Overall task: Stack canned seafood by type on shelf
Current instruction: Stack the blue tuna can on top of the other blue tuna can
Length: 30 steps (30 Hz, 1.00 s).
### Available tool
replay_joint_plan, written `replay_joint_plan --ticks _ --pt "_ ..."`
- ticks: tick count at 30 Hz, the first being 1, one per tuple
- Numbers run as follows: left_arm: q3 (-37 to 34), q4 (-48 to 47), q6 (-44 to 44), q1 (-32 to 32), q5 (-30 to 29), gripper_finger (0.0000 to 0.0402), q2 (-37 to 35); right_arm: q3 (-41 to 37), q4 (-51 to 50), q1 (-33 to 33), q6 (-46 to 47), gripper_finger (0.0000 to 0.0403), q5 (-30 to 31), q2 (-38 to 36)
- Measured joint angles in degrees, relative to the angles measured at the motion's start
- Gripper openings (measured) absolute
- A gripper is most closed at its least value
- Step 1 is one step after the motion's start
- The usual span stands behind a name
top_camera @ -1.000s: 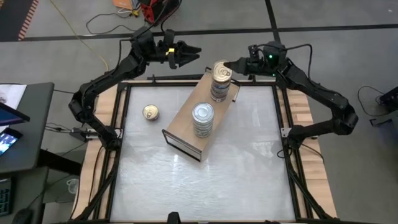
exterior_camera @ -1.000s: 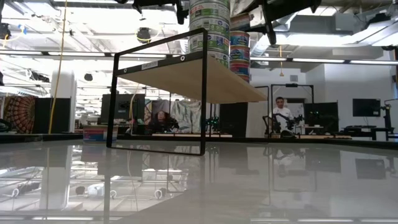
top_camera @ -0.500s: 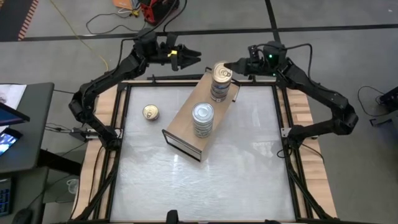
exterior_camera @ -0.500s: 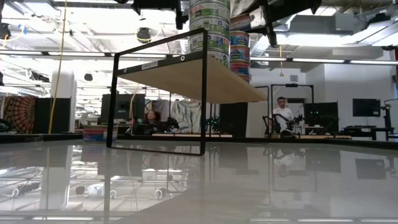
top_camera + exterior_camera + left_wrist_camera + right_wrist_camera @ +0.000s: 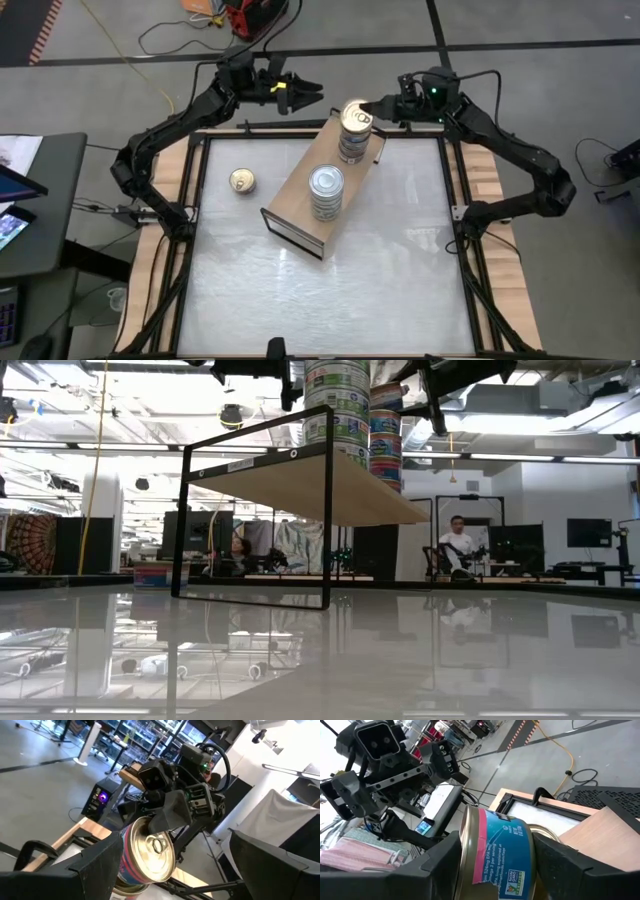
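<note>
A: Where are the tins placed?

B: Two stacks are seen on the flat top of the plywood shelf (image 5: 318,186), which lies slantwise on the white tabletop (image 5: 380,270). The gold-lidded stack (image 5: 355,131) is set at the shelf's far end; the silver-lidded stack (image 5: 326,192) is set nearer its dark-edged near end. A single gold-lidded tin (image 5: 241,181) is left on the tabletop, well apart from the shelf, on the left arm's side.

A: And the right gripper?

B: The right gripper (image 5: 368,106) is found at the top tin of the gold-lidded stack. In the right wrist view its two dark fingers (image 5: 440,865) are seen on either side of the pink-and-blue top tin (image 5: 497,860) (very close to the tin's wall). Whether the tin is clamped or merely flanked cannot be told.

A: The left one?

B: The left gripper (image 5: 305,93) is held in the air beyond the table's far edge, near the shelf's far end, with its fingers spread wide and nothing between them. In its wrist view the gold lid with its pull tab (image 5: 152,851) is faced.

A: Anything beyond the table?

B: In the low view a seated person (image 5: 458,550) is made out far back in the room.
</note>
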Motion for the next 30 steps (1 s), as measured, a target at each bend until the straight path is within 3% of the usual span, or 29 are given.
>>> replay_joint_plan --ticks 16,19,24,30 --pt "0.0 -1.39 0.43 0.36 1.06 0.0352 -0.47 -0.04 -3.02 0.69 -1.43 0.0311 -0.28 0.0" --pt "0.0 -4.47 3.97 0.56 -1.96 0.0352 -1.77 -0.04 -3.3 0.69 -1.41 0.0311 -0.31 -0.22" --pt "0.0 -14.56 15.2 0.57 -12.6 0.0352 -5.31 0.97 -7.47 0.57 -1.97 0.0311 -0.31 -1.05" --pt "0.0 -23.0 18.27 0.57 -14.01 0.0352 -7.18 2.28 -9.36 0.58 -3.44 0.0311 -0.25 -1.03"
